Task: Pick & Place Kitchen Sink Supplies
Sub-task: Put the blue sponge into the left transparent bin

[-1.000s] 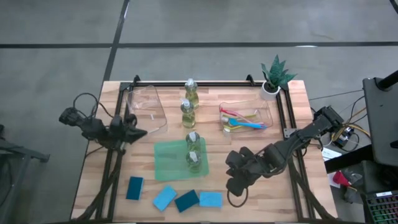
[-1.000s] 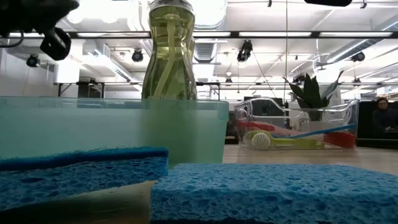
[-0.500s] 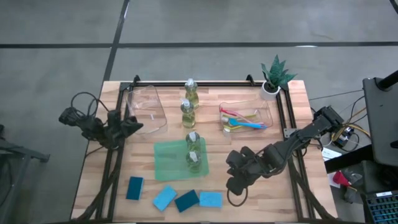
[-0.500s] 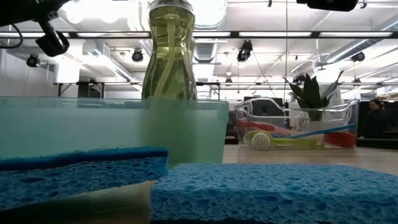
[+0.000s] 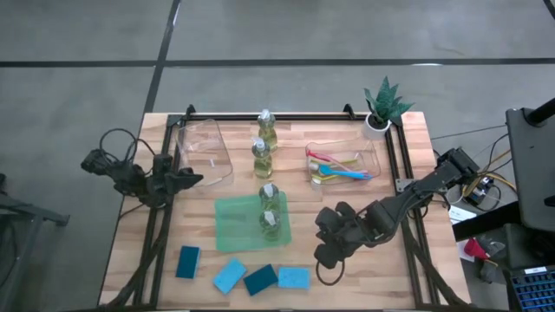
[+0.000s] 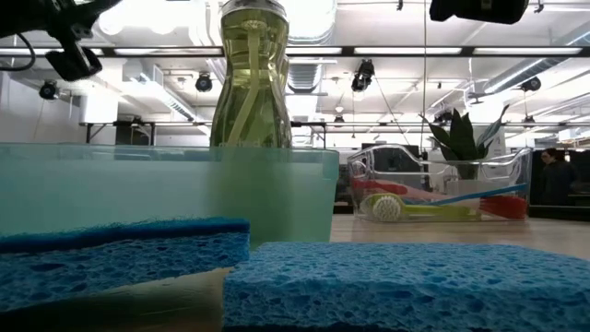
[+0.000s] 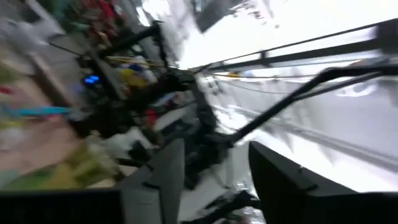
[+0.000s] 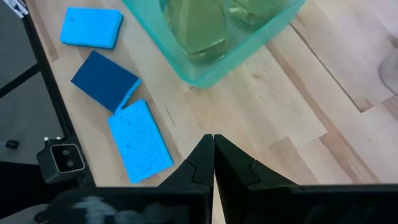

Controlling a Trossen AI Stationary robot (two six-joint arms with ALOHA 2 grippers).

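**A:** Sponges (image 5: 244, 276), four of them, strung along the near edge of the counter (image 5: 408, 260). That's where I'd bet the next grab goes. The closest one (image 5: 294, 277) lies at about eight o'clock from the right pincer (image 5: 328, 253), just beside it, with bare wood between.

**B:** Which way does it run?

**A:** From above its long side goes roughly three to nine. The right wrist view shows the same sponge (image 8: 140, 141) just off the fingertips, so the wrist may need a turn to close across the short side.

**B:** And the pincer itself?

**A:** Pressed together, tips meeting, holding nothing. It would have to part first.

**B:** The left arm?

**A:** Its pincer (image 5: 186, 180) sits at the nine o'clock edge, by the empty clear bin (image 5: 205, 156), well apart from the sponges. Its fingers look spread, with nothing between them. The right arm is plainly nearer.

**B:** Anything in the way?

**A:** The green bin (image 5: 251, 222), with two bottles (image 5: 270, 218) standing in it, sits at ten o'clock from the right pincer, near enough to mind. The dark sponge (image 5: 260, 279) touches the target on its far side, so it could get nudged. Two more bottles (image 5: 264, 143) stand towards twelve, and the brushes (image 5: 340, 168) lie in their bin (image 5: 371, 152) at one o'clock, by the plant (image 5: 382, 107).
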